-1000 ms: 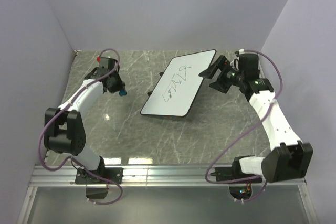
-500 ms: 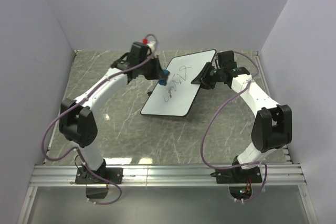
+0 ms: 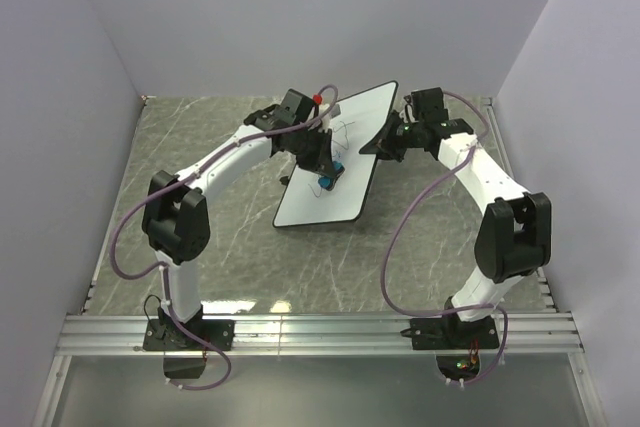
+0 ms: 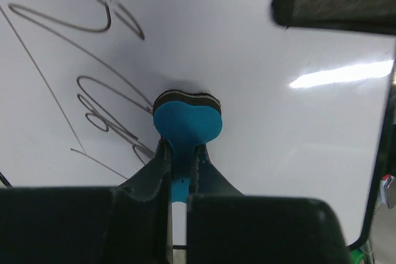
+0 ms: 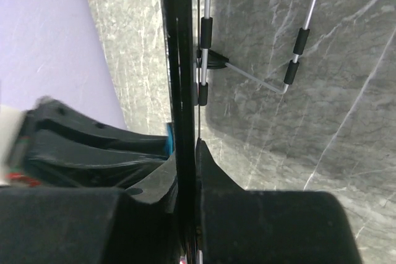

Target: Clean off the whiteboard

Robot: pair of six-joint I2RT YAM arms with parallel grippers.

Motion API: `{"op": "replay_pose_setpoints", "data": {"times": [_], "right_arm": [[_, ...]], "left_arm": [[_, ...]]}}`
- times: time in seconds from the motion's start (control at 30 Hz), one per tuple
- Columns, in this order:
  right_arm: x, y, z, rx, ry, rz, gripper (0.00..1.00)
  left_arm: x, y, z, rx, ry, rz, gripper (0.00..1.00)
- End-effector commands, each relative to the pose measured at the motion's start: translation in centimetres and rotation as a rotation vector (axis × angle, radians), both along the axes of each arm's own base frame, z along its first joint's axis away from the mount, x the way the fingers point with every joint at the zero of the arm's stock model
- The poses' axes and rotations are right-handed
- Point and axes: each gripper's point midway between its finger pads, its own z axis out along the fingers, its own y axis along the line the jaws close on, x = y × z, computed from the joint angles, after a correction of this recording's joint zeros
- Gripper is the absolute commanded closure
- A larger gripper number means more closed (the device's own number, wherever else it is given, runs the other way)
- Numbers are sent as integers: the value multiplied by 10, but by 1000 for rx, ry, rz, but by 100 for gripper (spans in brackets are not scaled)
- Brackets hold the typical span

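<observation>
Wide shot first: the broad grey marble-patterned counter (image 3: pixel 220 237) carries the whole scene. Out past its middle sits the large flat white rectangular whiteboard (image 3: pixel 335 205) with its thin black rim, angled between the two arms. Its far end looks tipped up off the counter, though I can't be sure from above.

On the right, the black two-finger right end effector (image 3: pixel 378 145) is clamped hard on the board's right edge. Its wrist view shows the black rim edge-on, sandwiched between the fingers with no gap, so that arm is the steadying hand.

On the left, the left end effector (image 4: pixel 179 159) reaches over the middle of the board, pinched narrow around a small blue soft eraser (image 4: pixel 185 122). The eraser's dark felt face is pressed flat against the white surface (it even bulges a little under the squeeze).

Now the smallest detail, and the one that matters: the thin dark handwritten scribbles (image 4: pixel 93 100). In the left wrist view they sit just beside the eraser, loops and strokes crisp, with no smear or wiped band that I can make out. From above, the arm hides most of the writing.

So I'd call it board secured, eraser in contact, setup done. The wiping itself looks barely begun, and practically all the ink is left to clear.
</observation>
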Motion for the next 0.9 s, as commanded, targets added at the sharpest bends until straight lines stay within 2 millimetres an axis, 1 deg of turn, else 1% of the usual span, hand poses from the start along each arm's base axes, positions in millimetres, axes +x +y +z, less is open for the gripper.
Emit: {"op": "replay_pose_setpoints", "data": {"times": [0.0,0.03,0.07,0.1,0.13,0.17,0.2,0.23,0.27,0.3,0.37,0.43,0.5,0.53,0.57,0.6,0.63,0.67,0.7,0.73,0.77,0.8,0.83,0.87], "right_arm": [[10,-20,-14,-151,-30,-2,100],[10,-21,-15,-157,-22,-2,100],[13,-20,-12,-158,-28,0,100],[13,-21,-12,-160,-22,2,100],[14,-21,-13,-163,-20,3,100],[17,-21,-9,-159,-28,-1,100],[17,-19,-7,-155,-28,7,100],[17,-19,-7,-156,-24,7,100],[19,-19,-4,-156,-31,8,100],[19,-19,-3,-156,-31,11,100],[21,-19,-1,-157,-35,11,100],[21,-18,0,-157,-36,15,100],[23,-17,0,-153,-33,13,100],[24,-17,-2,-151,-29,12,100],[24,-17,-3,-145,-23,12,100],[25,-15,-2,-135,-25,9,100],[26,-15,-3,-131,-24,8,100],[26,-13,-3,-125,-24,9,100],[26,-13,-4,-120,-19,8,100],[26,-13,-7,-122,-12,8,100],[27,-12,-5,-121,-15,8,100],[28,-12,-5,-122,-13,8,100],[28,-12,-7,-123,-9,9,100],[29,-13,-5,-124,-10,6,100]], "left_arm": [[-19,7,-16,23,29,-70,100],[-18,11,-22,37,25,-53,100],[-20,18,-37,61,49,-33,100],[-19,23,-46,74,67,-15,100],[-17,32,-66,122,100,13,100],[-13,44,-78,146,132,44,100],[-11,51,-90,166,158,64,100],[-9,59,-107,205,186,87,100],[-8,69,-117,217,210,107,100],[-7,73,-124,227,219,112,100],[-6,74,-123,235,210,103,100],[-7,71,-114,230,192,85,100],[-12,62,-104,197,190,63,100],[-14,57,-92,171,174,54,100],[-22,45,-83,131,180,27,100],[-28,37,-67,87,160,3,100],[-32,28,-58,52,146,-22,100],[-44,15,-49,16,138,-63,100],[-56,4,-35,-47,145,-116,100],[-64,-1,-18,-86,124,-143,100],[-69,-9,-7,-130,109,-169,100],[-78,-14,5,-186,120,-209,100],[-84,-14,16,-219,112,-223,100],[-84,-16,22,-244,92,-232,100]]}}
